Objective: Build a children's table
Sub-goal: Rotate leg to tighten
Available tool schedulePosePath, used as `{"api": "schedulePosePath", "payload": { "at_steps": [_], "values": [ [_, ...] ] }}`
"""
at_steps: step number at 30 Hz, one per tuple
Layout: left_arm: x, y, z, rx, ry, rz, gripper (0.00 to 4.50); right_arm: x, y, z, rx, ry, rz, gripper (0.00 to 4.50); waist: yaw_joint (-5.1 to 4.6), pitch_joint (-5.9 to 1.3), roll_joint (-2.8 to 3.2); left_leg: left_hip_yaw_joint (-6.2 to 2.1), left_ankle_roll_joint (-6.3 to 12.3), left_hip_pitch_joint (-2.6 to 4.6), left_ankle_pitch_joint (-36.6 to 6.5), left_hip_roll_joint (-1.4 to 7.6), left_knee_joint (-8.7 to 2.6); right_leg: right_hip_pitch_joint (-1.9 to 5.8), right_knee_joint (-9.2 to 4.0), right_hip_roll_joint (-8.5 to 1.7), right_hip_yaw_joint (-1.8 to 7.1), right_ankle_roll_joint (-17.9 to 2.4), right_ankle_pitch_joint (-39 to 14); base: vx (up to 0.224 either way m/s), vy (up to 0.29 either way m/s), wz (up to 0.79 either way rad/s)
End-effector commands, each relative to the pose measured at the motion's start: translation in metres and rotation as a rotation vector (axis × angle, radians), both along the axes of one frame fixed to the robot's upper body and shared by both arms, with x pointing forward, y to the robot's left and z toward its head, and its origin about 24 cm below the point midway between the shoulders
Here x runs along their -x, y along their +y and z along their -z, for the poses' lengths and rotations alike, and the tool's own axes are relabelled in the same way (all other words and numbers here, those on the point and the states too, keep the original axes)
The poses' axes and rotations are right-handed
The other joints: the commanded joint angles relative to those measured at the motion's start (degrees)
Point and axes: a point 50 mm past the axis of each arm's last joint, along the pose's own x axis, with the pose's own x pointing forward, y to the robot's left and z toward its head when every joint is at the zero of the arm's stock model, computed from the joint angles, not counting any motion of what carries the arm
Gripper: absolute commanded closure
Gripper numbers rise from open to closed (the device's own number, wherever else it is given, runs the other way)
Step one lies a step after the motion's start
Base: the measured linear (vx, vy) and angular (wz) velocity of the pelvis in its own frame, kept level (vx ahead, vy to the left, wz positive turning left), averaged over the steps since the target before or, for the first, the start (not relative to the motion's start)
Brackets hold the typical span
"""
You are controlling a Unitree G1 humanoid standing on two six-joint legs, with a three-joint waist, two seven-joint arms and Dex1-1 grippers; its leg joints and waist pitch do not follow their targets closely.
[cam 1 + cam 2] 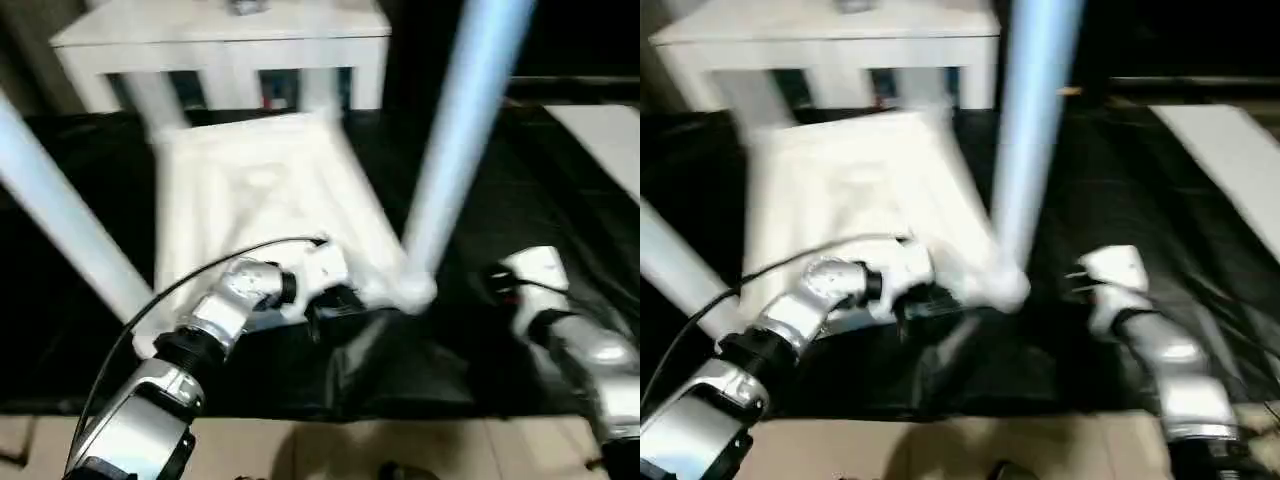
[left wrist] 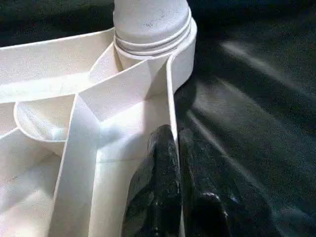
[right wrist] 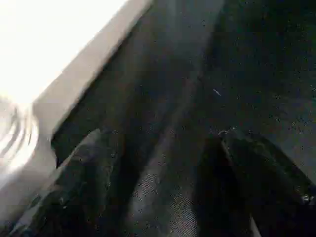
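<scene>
The children's table lies upside down on a black cloth, its ribbed top (image 1: 260, 200) facing up. Screwed-in legs rise toward me: one at the near right corner (image 1: 460, 130), one at the near left (image 1: 60, 220). In the left wrist view that near right leg (image 2: 150, 24) sits threaded in its corner socket. My left gripper (image 2: 175, 136) is shut on the top's rim wall a short way from that corner, one finger (image 2: 158, 187) inside the rim and one outside. My right gripper (image 3: 173, 158) stands open over the cloth just right of the corner (image 3: 29, 123), holding nothing.
A white cabinet (image 1: 220, 40) stands behind the table. A flat white board (image 1: 600, 130) lies at the far right. The black cloth (image 1: 400, 370) covers the work area and ends near me at a beige floor strip (image 1: 300, 450).
</scene>
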Motion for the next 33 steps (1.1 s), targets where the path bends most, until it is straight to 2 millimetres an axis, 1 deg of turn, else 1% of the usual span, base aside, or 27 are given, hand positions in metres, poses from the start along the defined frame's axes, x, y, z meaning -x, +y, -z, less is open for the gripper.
{"api": "schedulePosePath", "payload": {
  "at_steps": [1,2,3,4,6,7,8,10,11,12,13,14,16,17,19,20,21,23,24,25,27,28,29,30,31,32,33],
  "values": [
    [-0.004,0.002,-0.008,-0.017,-0.042,0.044,4.5,0.0,0.004,-0.001,0.002,-0.008,-0.026,0.76,0.7,-4.18,-2.2,-0.18,4.47,0.78,-22.48,1.84,-4.55,1.34,-3.38,-0.87,2.13,-12.81,-22.17,0.0,0.0,0.0],
    [-0.004,0.003,-0.008,-0.017,-0.041,0.053,4.5,0.0,0.004,0.0,0.009,-0.008,-0.033,0.76,1.18,-4.51,-2.17,-0.01,5.38,0.38,-18.89,1.84,-4.35,1.7,-2.67,-0.83,2.55,-13.44,-19.14,0.0,0.0,0.0],
    [-0.007,0.005,-0.008,-0.032,-0.064,0.031,4.5,-0.001,0.007,0.001,0.008,-0.006,-0.043,0.76,1.39,-4.67,-2.17,0.09,5.89,0.11,-17.01,1.74,-4.18,1.85,-2.28,-0.73,2.73,-13.7,-17.23,0.0,0.0,0.0],
    [-0.013,0.009,-0.009,-0.057,-0.108,-0.024,4.5,-0.002,0.012,0.001,0.006,-0.008,-0.063,0.76,1.71,-4.79,-2.13,0.31,6.96,0.01,-14.85,1.66,-3.8,1.72,-1.89,-0.62,2.9,-13.91,-14.77,0.0,0.0,0.0],
    [-0.025,0.014,-0.011,-0.092,-0.204,-0.148,4.5,-0.003,0.019,0.001,-0.006,-0.014,-0.081,0.76,2.16,-4.88,-2.18,0.41,8.07,-0.13,-12.85,1.62,-3.42,1.86,-1.42,-0.45,2.89,-13.77,-12.82,0.0,0.0,0.0],
    [-0.027,0.016,-0.012,-0.085,-0.209,-0.158,4.5,-0.004,0.021,0.001,-0.016,-0.02,-0.083,0.76,2.35,-4.91,-2.25,0.37,7.91,-0.12,-12.39,1.61,-3.36,1.94,-1.29,-0.5,2.9,-13.64,-12.94,0.0,0.0,0.0],
    [-0.027,0.018,-0.013,-0.072,-0.189,-0.154,4.22,-0.005,0.023,0.0,-0.024,-0.025,-0.081,0.74,2.45,-4.85,-2.22,0.4,7.73,-0.22,-12.28,1.55,-3.38,1.99,-1.2,-0.42,2.9,-13.59,-13.7,0.0,0.0,0.0],
    [-0.028,0.02,-0.018,-0.029,-0.193,-0.159,3.94,-0.006,0.026,0.0,-0.03,-0.03,-0.075,0.74,2.32,-4.93,-2.19,0.22,7.45,-0.6,-11.64,1.46,-3.45,2.22,-1.05,-0.32,2.96,-13.49,-13.67,0.0,0.0,0.0],
    [-0.027,0.022,-0.02,-0.008,-0.189,-0.152,3.94,-0.005,0.027,0.0,-0.032,-0.032,-0.071,0.74,2.34,-5.05,-2.15,0.22,7.32,-0.5,-11.45,1.51,-3.42,2.2,-0.99,-0.24,2.99,-13.58,-13.13,0.0,0.0,0.0],
    [-0.023,0.024,-0.023,0.045,-0.182,-0.116,3.82,-0.004,0.03,0.002,-0.045,-0.034,-0.061,0.74,2.53,-5.33,-3.04,0.44,7.81,-0.18,-10.06,1.49,-3.01,2.02,-0.78,-0.25,3.21,-14.49,-10.71,0.0,0.0,0.0],
    [-0.021,0.025,-0.024,0.067,-0.174,-0.104,3.58,-0.004,0.03,0.002,-0.051,-0.035,-0.058,0.74,2.73,-5.29,-2.62,0.45,8.84,-0.44,-8.1,1.53,-3.1,2.02,-0.4,-0.21,3.28,-15.45,-8.34,0.0,0.0,0.0],
    [-0.019,0.025,-0.024,0.084,-0.171,-0.092,3.58,-0.003,0.031,0.002,-0.055,-0.035,-0.057,0.74,2.98,-5.31,-2.47,0.63,9.14,-0.07,-8.05,1.59,-3.02,1.69,-0.34,0.02,3.38,-16.1,-7.76,0.0,0.0,0.0],
    [-0.013,0.026,-0.025,0.114,-0.168,-0.056,3.48,-0.001,0.032,0.003,-0.061,-0.037,-0.063,0.74,3.22,-5.04,-2.78,0.86,8.89,0.23,-9.75,1.71,-3.14,1.43,-0.57,0.23,3.59,-16.34,-9.1,0.0,0.0,0.0],
    [-0.008,0.026,-0.027,0.143,-0.159,-0.035,3.37,0.001,0.033,0.003,-0.067,-0.041,-0.067,0.74,3.35,-4.96,-2.96,0.87,8.62,0.2,-10.36,1.77,-3.22,1.55,-0.58,0.14,3.67,-16.22,-10.0,0.0,0.0,0.0],
    [0.0,0.027,-0.029,0.187,-0.155,-0.016,3.14,0.003,0.034,0.003,-0.077,-0.047,-0.067,0.74,3.82,-4.76,-2.94,0.96,7.5,0.38,-12.35,2.1,-3.54,1.41,-0.7,0.03,3.95,-15.49,-13.33,0.0,0.0,0.0],
    [0.003,0.028,-0.03,0.204,-0.155,-0.015,3.12,0.004,0.035,0.003,-0.081,-0.052,-0.066,0.74,3.85,-4.65,-2.85,1.08,6.59,0.61,-13.94,2.16,-3.71,1.1,-0.98,0.2,4.03,-14.69,-15.57,0.0,0.0,0.0],
    [0.006,0.03,-0.031,0.22,-0.159,-0.027,3.12,0.005,0.036,0.002,-0.091,-0.057,-0.063,0.74,3.92,-4.62,-2.75,1.03,6.05,0.7,-14.56,2.16,-3.78,1.06,-1.03,0.19,4.07,-14.36,-16.39,0.0,0.0,0.0],
    [0.012,0.033,-0.035,0.27,-0.137,-0.063,2.92,0.008,0.038,0.001,-0.108,-0.065,-0.068,0.74,3.92,-4.5,-2.77,1.01,4.72,0.81,-16.12,2.27,-4.03,0.96,-1.11,0.25,4.2,-13.34,-17.87,0.0,0.0,0.0],
    [0.015,0.035,-0.038,0.304,-0.132,-0.101,2.71,0.01,0.039,0.0,-0.113,-0.072,-0.074,0.74,4.05,-4.32,-2.32,1.05,3.91,0.92,-17.36,2.26,-4.24,0.76,-1.43,0.39,4.25,-12.91,-18.65,0.0,0.0,0.0],
    [0.021,0.037,-0.041,0.351,-0.114,-0.135,2.68,0.013,0.039,-0.001,-0.117,-0.079,-0.078,0.74,4.06,-4.39,-2.26,0.92,3.17,0.91,-18.02,2.41,-4.34,0.99,-0.98,0.32,4.29,-12.96,-18.0,0.0,0.0,0.0],
    [0.034,0.043,-0.043,0.413,-0.087,-0.203,2.63,0.017,0.036,-0.003,-0.12,-0.095,-0.067,0.74,4.03,-4.16,-2.31,1.01,2.76,1.04,-19.75,2.4,-4.47,0.65,-1.41,0.43,4.31,-12.22,-20.16,0.0,0.0,0.0],
    [0.039,0.047,-0.042,0.43,-0.081,-0.238,2.36,0.019,0.034,-0.004,-0.12,-0.101,-0.061,0.74,3.93,-4.15,-2.34,0.95,2.47,1.03,-20.45,2.38,-4.52,0.63,-1.5,0.54,4.24,-11.75,-21.06,0.0,0.0,0.0],
    [0.045,0.051,-0.04,0.444,-0.065,-0.28,2.26,0.02,0.032,-0.005,-0.112,-0.112,-0.054,0.74,3.85,-4.04,-2.35,0.96,2.44,0.99,-20.95,2.3,-4.55,0.5,-1.7,0.66,4.24,-11.24,-21.93,0.0,0.0,0.0],
    [0.05,0.056,-0.038,0.454,-0.057,-0.321,2.22,0.022,0.03,-0.006,-0.105,-0.122,-0.045,0.74,3.89,-3.99,-2.35,0.9,1.9,1.02,-21.72,2.32,-4.57,0.35,-1.8,0.74,4.3,-10.06,-23.1,0.0,0.0,0.0],
    [0.053,0.061,-0.035,0.463,-0.077,-0.39,2.17,0.024,0.027,-0.007,-0.103,-0.135,-0.031,0.74,3.88,-3.97,-2.18,0.87,1.79,1.04,-21.9,2.29,-4.62,0.31,-1.91,0.79,4.29,-9.71,-23.27,0.0,0.0,0.0],
    [0.056,0.067,-0.032,0.485,-0.096,-0.471,2.17,0.026,0.025,-0.008,-0.097,-0.148,-0.017,0.74,3.76,-3.83,-2.26,0.83,1.55,0.96,-22.76,2.16,-4.67,0.24,-2.18,0.91,4.21,-8.77,-24.57,0.0,0.0,0.0],
    [0.061,0.076,-0.027,0.497,-0.141,-0.577,1.91,0.029,0.022,-0.008,-0.098,-0.158,-0.006,0.74,3.71,-3.84,-2.31,0.85,1.4,0.99,-23.14,2.07,-4.62,0.2,-2.31,0.92,4.18,-8.29,-25.34,0.0,0.0,0.0]
  ]
}}
